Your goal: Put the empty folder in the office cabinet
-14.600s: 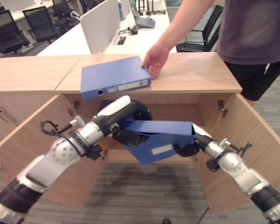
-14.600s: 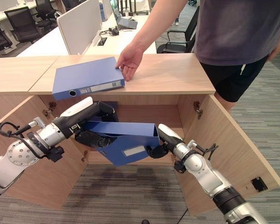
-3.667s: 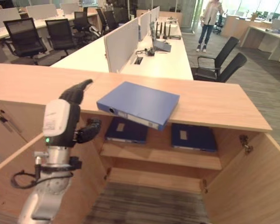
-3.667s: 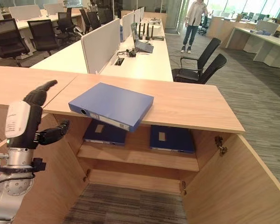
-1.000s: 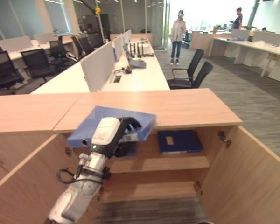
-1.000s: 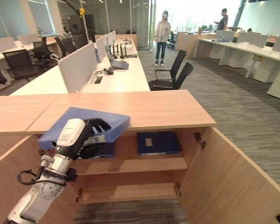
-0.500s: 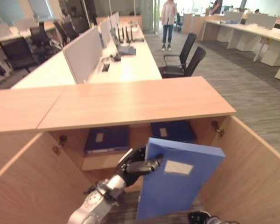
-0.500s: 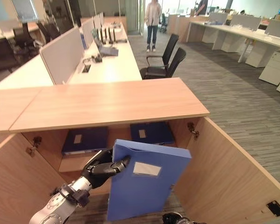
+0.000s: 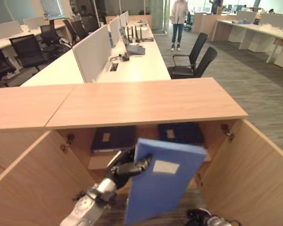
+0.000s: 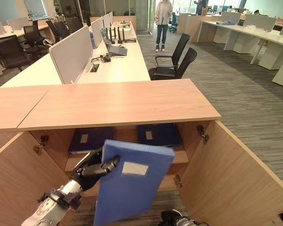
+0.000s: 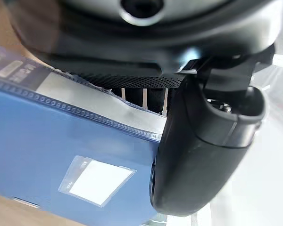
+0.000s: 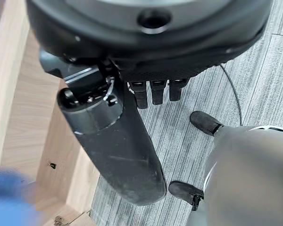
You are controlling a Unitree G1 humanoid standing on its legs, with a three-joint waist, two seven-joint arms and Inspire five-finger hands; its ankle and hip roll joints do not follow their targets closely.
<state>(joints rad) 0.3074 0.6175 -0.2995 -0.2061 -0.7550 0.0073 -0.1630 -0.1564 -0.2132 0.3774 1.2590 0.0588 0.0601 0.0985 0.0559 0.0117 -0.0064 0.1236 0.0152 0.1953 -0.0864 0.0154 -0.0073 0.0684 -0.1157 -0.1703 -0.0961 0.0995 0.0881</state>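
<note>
A blue folder [image 9: 162,181] with a white label stands nearly upright and a little tilted in front of the open cabinet's lower part. My left hand [image 9: 125,167] is shut on its upper left edge, thumb over the front face. In the left wrist view the folder [image 11: 61,155] lies right against the thumb [image 11: 203,150]. My right hand [image 10: 177,219] hangs low to the right of the folder's bottom end, holding nothing, its thumb [image 12: 113,146] out over the floor.
Two more blue folders [image 9: 114,138] [image 9: 181,133] lie flat on the cabinet's upper shelf. Both cabinet doors stand open, left [image 9: 33,183] and right [image 9: 254,169]. The wooden top [image 9: 146,101] is bare. Desks, chairs and people are far behind.
The folder was lifted off the cabinet top by my left hand and brought down upright before the opening. In the last half second it shifted slightly left and tilted more.
</note>
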